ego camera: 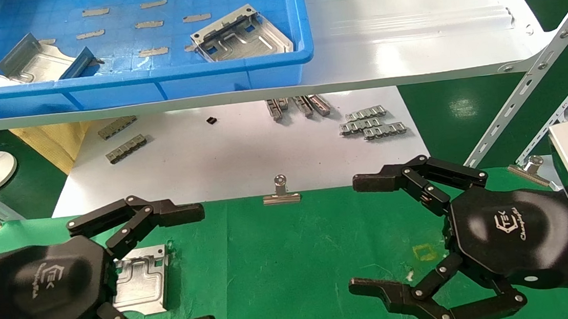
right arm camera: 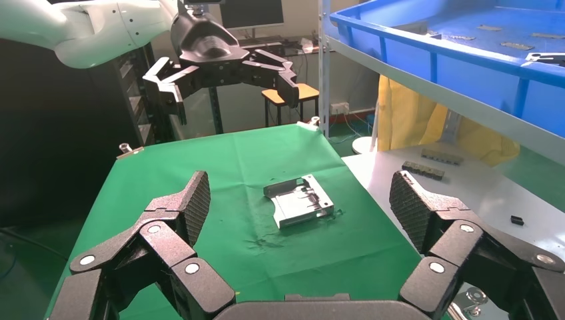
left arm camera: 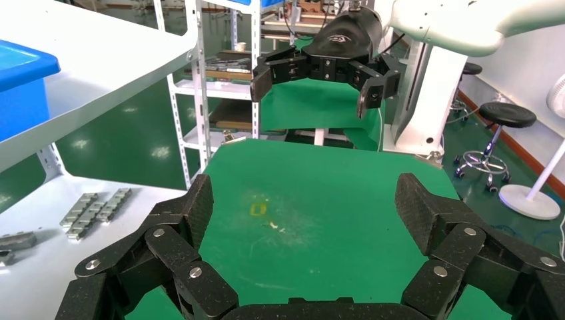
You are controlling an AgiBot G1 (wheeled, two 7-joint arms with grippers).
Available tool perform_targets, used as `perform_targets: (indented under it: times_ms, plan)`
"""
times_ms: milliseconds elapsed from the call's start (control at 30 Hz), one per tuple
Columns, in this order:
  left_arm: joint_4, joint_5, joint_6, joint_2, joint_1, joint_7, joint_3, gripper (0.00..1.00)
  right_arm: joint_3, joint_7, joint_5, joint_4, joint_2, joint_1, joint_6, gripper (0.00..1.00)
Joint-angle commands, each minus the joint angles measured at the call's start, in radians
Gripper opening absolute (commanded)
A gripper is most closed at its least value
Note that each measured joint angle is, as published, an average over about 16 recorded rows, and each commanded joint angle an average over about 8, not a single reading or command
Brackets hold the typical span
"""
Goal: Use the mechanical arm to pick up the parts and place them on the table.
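Both your left gripper (ego camera: 170, 272) and right gripper (ego camera: 373, 234) hover spread wide and empty over the green table (ego camera: 293, 261). One part (ego camera: 143, 280) already lies flat on the cloth under the left gripper, and two more parts (ego camera: 242, 33) wait in the blue bin (ego camera: 235, 76) on the shelf. Expect thin, stiff, slick sheet metal; you should pinch across the folded rims, not the flat face.

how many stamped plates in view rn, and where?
3. Two lie in the blue bin on the shelf: one at its left end, one at its right. One lies on the green table under the open left gripper. The bin's top is cropped.
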Motion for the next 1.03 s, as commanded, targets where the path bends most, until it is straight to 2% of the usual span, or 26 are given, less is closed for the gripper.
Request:
perform_targets:
  times_ms: [33, 1033]
  plan:
    - [0.001, 0.0, 0.0, 0.0, -0.001, 0.0, 0.001, 1.0, 0.0, 0.0, 0.0, 0.0, 0.0, 0.0, 0.0, 1.0]
    - [0.005, 0.002, 0.001, 0.001, -0.003, 0.002, 0.003, 1.0, 0.0, 0.0, 0.0, 0.0, 0.0, 0.0, 0.0, 1.0]
